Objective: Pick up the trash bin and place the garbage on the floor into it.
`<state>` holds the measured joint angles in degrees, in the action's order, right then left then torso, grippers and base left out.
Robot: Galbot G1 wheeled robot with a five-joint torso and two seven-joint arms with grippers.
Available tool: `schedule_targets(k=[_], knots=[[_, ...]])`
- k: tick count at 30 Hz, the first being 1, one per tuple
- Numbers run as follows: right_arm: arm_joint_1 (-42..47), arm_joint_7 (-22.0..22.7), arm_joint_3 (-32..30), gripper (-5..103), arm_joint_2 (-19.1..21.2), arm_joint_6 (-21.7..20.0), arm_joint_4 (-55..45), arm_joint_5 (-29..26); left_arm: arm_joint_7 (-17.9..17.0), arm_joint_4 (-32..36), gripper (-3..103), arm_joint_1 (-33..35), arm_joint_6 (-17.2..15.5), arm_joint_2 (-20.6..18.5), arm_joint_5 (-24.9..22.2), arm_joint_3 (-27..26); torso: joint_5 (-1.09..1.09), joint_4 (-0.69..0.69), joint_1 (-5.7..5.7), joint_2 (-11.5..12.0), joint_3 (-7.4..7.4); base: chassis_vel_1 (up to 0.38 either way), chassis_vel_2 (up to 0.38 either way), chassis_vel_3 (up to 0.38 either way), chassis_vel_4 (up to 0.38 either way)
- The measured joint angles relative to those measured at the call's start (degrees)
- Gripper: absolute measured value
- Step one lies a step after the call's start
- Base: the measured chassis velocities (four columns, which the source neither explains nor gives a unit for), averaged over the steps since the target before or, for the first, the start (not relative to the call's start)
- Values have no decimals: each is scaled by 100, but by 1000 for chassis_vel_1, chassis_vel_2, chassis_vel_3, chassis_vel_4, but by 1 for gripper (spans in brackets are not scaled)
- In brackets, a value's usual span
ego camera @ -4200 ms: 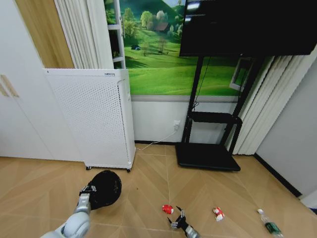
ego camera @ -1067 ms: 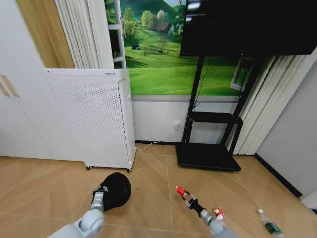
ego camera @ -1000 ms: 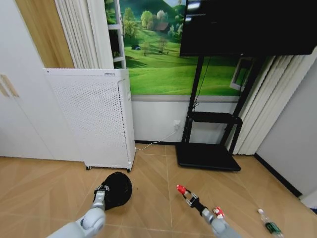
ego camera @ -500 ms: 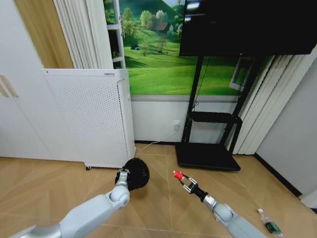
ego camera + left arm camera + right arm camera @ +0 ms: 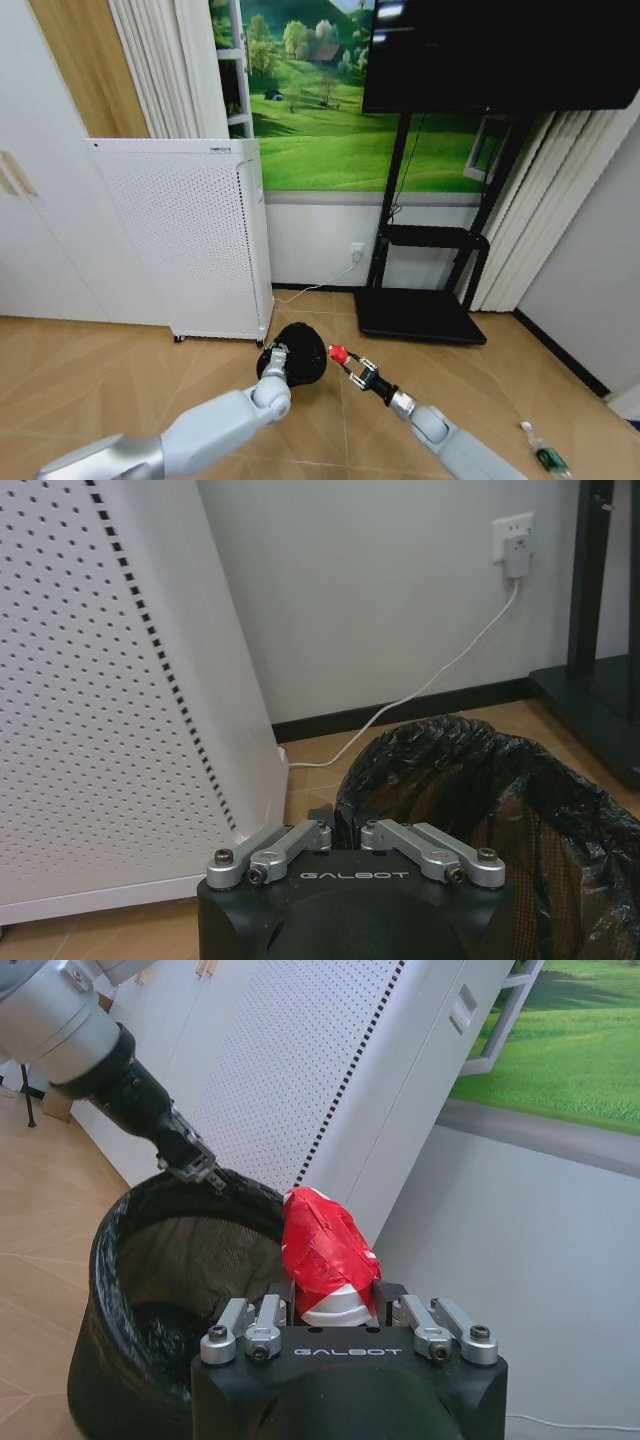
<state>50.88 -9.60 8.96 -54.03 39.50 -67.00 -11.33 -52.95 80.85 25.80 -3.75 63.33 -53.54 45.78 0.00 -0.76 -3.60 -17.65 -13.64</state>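
My left gripper (image 5: 275,351) clamps the rim of the bag-lined trash bin (image 5: 300,352) aloft, while my right gripper (image 5: 345,362) pinches the red wad (image 5: 337,353) just beside its mouth.

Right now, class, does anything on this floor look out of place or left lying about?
Yes. A clear bottle with a green label lies on its side on the wooden floor near the curtain. The left gripper holds the bin off the floor by its rim, tipped toward the right gripper, which pinches a red wad beside the opening.
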Motion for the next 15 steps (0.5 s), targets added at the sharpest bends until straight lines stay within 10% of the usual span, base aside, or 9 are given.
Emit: schedule_targets(k=[15], knots=[[-87, 302, 238, 40, -158, -61, 135, 30, -116, -291, 8, -115, 11, 628, -62, 361, 0, 1, 0, 0, 0, 0, 0, 0, 0]])
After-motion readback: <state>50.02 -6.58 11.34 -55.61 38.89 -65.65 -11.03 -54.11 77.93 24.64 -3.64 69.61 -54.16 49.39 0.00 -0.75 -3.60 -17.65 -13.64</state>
